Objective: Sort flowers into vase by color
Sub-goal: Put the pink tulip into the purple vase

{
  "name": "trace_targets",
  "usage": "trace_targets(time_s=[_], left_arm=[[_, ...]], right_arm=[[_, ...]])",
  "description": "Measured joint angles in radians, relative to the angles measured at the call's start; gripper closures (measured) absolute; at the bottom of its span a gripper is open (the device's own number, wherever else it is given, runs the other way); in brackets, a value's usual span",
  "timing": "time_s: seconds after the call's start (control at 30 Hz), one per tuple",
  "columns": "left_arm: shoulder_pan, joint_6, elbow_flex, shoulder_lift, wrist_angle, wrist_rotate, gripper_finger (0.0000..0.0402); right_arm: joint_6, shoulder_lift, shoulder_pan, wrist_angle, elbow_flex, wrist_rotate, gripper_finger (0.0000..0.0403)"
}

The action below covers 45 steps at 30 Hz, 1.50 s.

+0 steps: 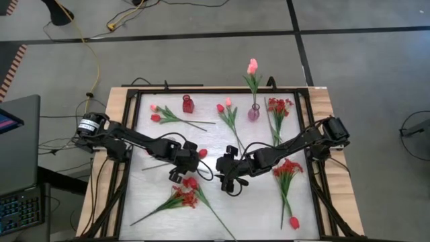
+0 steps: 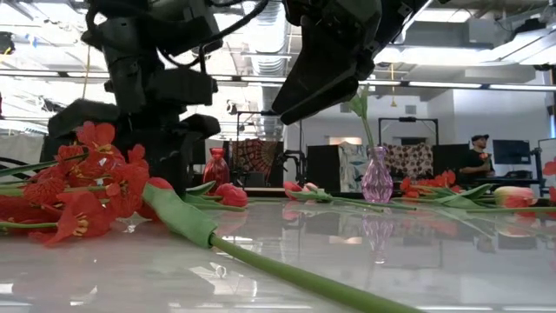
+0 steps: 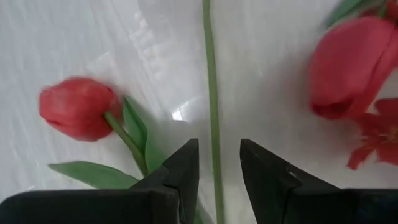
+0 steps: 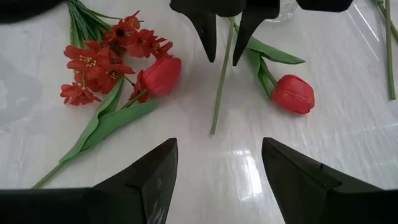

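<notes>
Red tulip (image 3: 78,107): on the glossy white desk (image 1: 255,208), just left of my left hand (image 3: 216,165). I judge it light, its smooth plastic stem (image 3: 211,93) thin, springy, slippery; grip mid-stem. Left hand: open, straddling that stem. Right hand (image 4: 219,163): open wide, facing it.

A lab or workshop: exposed ceiling ducts (image 2: 261,35), floor cables (image 1: 87,54), a keyboard (image 1: 20,210) beside the table (image 1: 222,208)

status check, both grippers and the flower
Left gripper open, straddling red tulip stem. Right gripper open, empty, facing it. Red spray close beside.
</notes>
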Motion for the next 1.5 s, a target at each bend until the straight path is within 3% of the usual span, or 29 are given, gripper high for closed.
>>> trace_targets(time_s=[0.2,0.6,0.83,1.07,1.5], left_arm=[[0.007,0.006,-0.036,0.000,0.031,-0.052,0.0296],[0.007,0.007,-0.036,0.000,0.021,-0.005,0.0298],[0.007,-0.007,-0.032,0.028,0.024,0.003,0.0330],[0.006,-0.015,-0.029,0.022,0.022,0.006,0.0393],[-0.060,-0.037,0.106,0.009,-0.082,-0.064,0.0401]], right_arm=[[0.000,0.000,0.000,0.000,0.000,0.000,0.0143],[0.002,0.000,-0.001,0.009,0.000,0.000,0.0143],[0.007,0.000,-0.001,0.007,0.000,0.000,0.0143],[0.009,0.000,-0.001,0.005,0.000,-0.001,0.0143],[0.033,0.000,0.005,0.002,0.000,-0.006,0.0143]])
